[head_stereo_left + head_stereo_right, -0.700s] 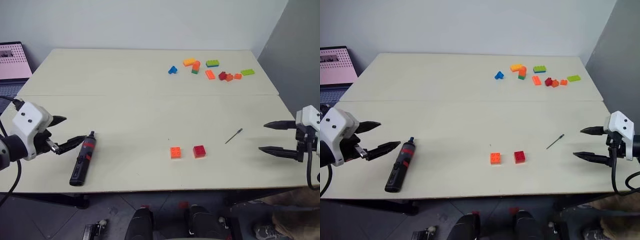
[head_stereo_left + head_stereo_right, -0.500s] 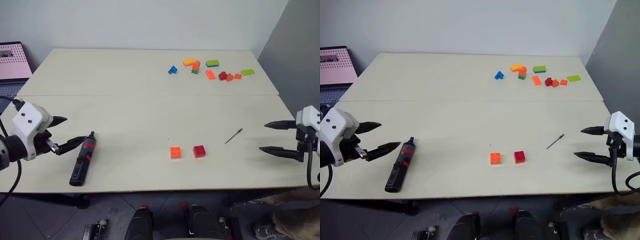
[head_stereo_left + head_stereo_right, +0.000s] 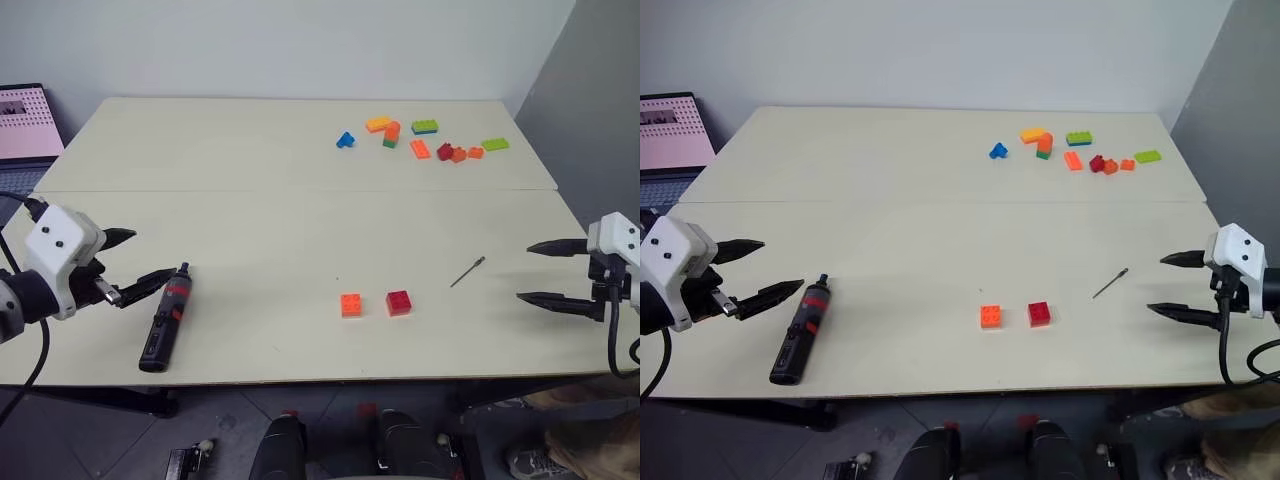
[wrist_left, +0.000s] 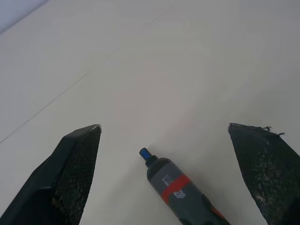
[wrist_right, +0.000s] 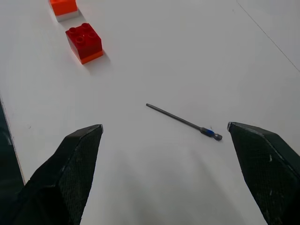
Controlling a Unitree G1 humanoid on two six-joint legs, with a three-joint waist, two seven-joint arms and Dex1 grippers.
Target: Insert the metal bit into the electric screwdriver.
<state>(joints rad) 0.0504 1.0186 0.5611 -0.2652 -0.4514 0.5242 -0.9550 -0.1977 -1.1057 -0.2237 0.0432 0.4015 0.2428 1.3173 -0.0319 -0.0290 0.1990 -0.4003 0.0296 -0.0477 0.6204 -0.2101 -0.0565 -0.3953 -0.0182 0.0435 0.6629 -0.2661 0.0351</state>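
I see the screwdriver (image 3: pixel 166 317) lying on the table (image 3: pixel 270 240) by my wide-open, empty left gripper (image 3: pixel 128 266). The bit (image 3: pixel 467 271) lies near my right gripper (image 3: pixel 535 273), fingers spread, empty.

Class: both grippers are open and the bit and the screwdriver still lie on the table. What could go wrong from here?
1. The bit is thin and lies flat, so the right gripper may close over it and miss, or flick it away.
2. The screwdriver is round and near the table edge; a nudge from the left gripper could roll it off.
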